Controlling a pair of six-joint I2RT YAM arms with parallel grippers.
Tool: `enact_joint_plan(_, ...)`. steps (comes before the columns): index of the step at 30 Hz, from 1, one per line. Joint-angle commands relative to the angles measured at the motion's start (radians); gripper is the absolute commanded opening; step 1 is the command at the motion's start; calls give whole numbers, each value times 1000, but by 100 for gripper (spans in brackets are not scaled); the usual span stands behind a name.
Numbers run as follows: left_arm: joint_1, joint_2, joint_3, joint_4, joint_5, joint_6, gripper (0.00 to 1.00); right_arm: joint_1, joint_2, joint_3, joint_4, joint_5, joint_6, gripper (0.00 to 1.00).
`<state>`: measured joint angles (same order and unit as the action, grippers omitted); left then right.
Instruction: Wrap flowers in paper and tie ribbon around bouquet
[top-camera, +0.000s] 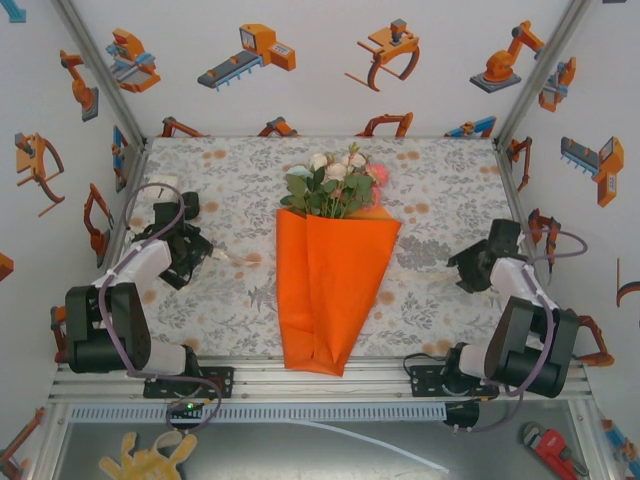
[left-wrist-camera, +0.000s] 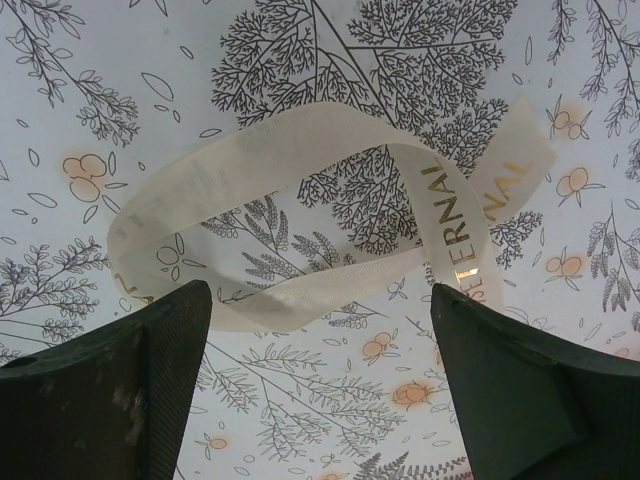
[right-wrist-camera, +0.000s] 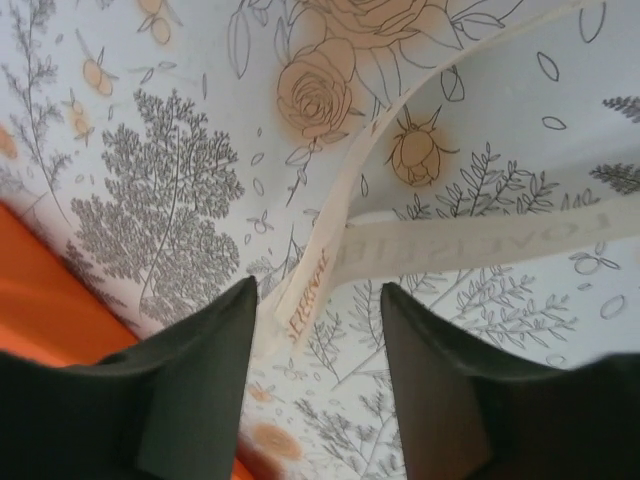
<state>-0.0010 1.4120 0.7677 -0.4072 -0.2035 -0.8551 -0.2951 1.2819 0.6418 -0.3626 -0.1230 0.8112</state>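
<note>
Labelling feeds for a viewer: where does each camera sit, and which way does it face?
Top external: above and behind the robot, looking down at the tablecloth; left gripper and right gripper flank the bouquet.
Left wrist: rides the left gripper, looking down between its fingers at looped ribbon.
Right wrist: rides the right gripper, looking down between its fingers at ribbon, paper at left.
Shared: both wrist views see ribbon and tablecloth.
</note>
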Motion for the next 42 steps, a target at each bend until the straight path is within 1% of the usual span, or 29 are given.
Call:
enact_joint_plan(1, 2, 4, 4, -5, 4, 21, 83, -7, -99, 70, -149, 74, -102, 59)
enact_joint_plan(3, 3, -7, 4, -3, 13, 25, 83, -27, -151, 90, -175, 156, -180, 57)
enact_joint_plan(5, 1, -24, -2, 16, 38, 34, 82, -80, -139, 106, -172, 185, -205, 57)
enact_joint_plan(6, 2, -32, -4, 31, 60, 49, 82, -117, -113, 112, -159, 159, -202, 57)
enact_joint_plan(8, 0, -46, -4, 46, 105, 84, 82, -151, -66, 117, -115, 111, -194, 57)
enact_joint_plan(12, -5, -92, -11, 79, 196, 159, 82, -156, 9, 131, -41, 108, -189, 58)
enact_joint_plan(13, -8, -104, -14, 80, 203, 165, 82, -155, 25, 136, -33, 104, -183, 58)
enact_joint_plan(16, -19, -138, -24, 72, 202, 163, 83, -156, 82, 150, -18, 85, -165, 59)
enact_joint_plan(19, -25, -155, -40, 53, 185, 163, 84, -155, 145, 163, 28, 96, -171, 59)
enact_joint_plan(21, -27, -171, -55, 38, 169, 166, 85, -155, 198, 189, 50, 56, -169, 57)
enact_joint_plan(24, -27, -196, -75, 33, 165, 173, 85, -153, 249, 212, 70, 30, -165, 53)
enact_joint_plan(27, -33, -209, -85, 39, 168, 167, 85, -152, 266, 219, 70, 18, -163, 48)
enact_joint_plan(30, -36, -206, -83, 44, 156, 159, 86, -152, 259, 212, 82, 21, -163, 47)
enact_joint_plan(32, -37, -195, -79, 47, 148, 158, 86, -153, 280, 201, 103, 27, -153, 46)
enact_joint_plan(34, -36, -180, -72, 46, 142, 162, 87, -150, 308, 196, 114, 16, -136, 40)
enact_joint_plan(35, -36, -171, -63, 36, 135, 164, 87, -147, 319, 196, 114, 15, -128, 35)
enact_joint_plan(37, -36, -151, -42, -2, 112, 149, 87, -139, 309, 197, 113, 35, -126, 20)
enact_joint_plan(39, -37, -131, -17, -68, 73, 111, 87, -134, 267, 203, 105, 59, -118, 0)
enact_joint_plan(42, -38, -125, -15, -111, 53, 94, 87, -111, 137, 225, 101, 59, -90, 0)
